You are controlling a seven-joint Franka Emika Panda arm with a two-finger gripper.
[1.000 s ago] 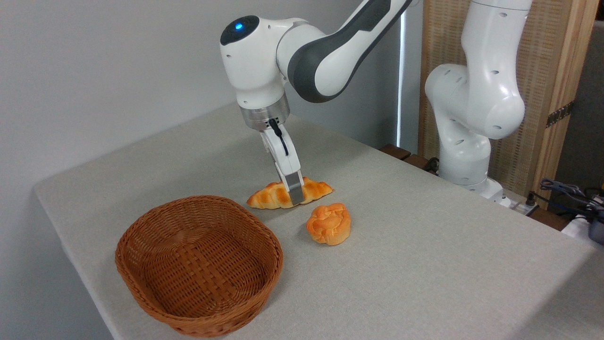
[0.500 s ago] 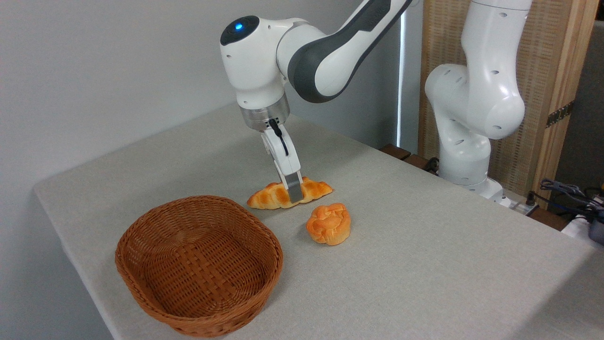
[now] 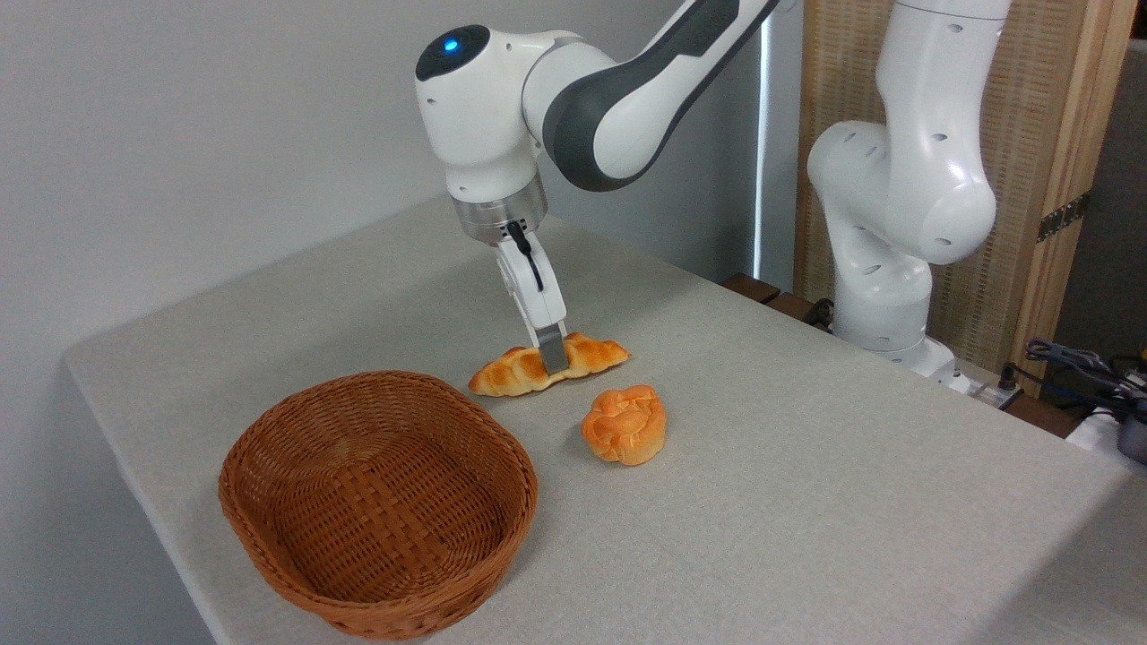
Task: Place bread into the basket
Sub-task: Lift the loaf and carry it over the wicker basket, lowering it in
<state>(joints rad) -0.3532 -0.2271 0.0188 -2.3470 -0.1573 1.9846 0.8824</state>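
The bread [image 3: 504,374], a long braided golden loaf, lies across the table just beyond the basket. My gripper [image 3: 553,360] comes down on its middle and is shut on it. The near finger [image 3: 552,352] crosses the loaf's front; the far finger is hidden behind it. The loaf still looks to touch the cloth. The basket [image 3: 269,421], oval reddish-brown wicker, stands empty at the front left, a short gap from the loaf.
A small round knotted orange bun [image 3: 625,424] sits on the table just right of the basket and in front of the loaf. The arm's white base [image 3: 883,296] stands at the table's far right edge. Cables [image 3: 1075,367] lie beyond it.
The gripper has just shut on the loaf and has not lifted it yet. Basket and bun have not moved.
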